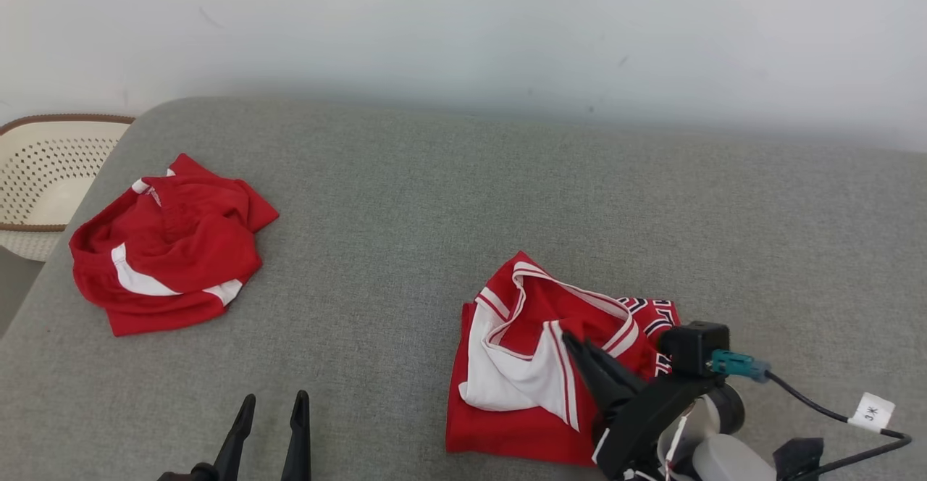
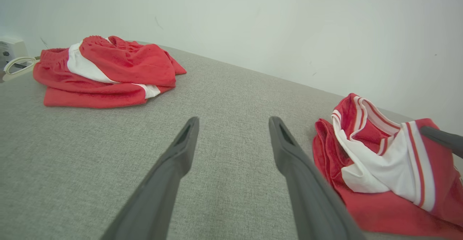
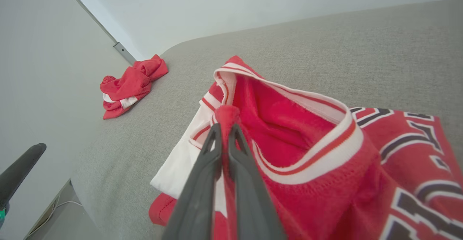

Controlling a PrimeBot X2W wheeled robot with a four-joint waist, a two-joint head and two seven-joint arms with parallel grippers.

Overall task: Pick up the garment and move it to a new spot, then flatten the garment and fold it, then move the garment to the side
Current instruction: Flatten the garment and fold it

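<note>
My right claw (image 3: 224,128) gripped a fold of the jersey (image 1: 507,427) directly beneath it; my open left claw (image 1: 275,398) sat well left.

Black lettering on the jersey (image 1: 521,401) is half hidden behind the right claw (image 1: 571,342) and its wrist; the basket (image 1: 43,169) beside the cushion (image 1: 405,198)'s far left corner is cut off.

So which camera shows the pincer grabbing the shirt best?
Right wrist view: the right pincer is shut on a fold of the jersey, close up. Head view shows it smaller; left wrist view catches one dark finger.
</note>
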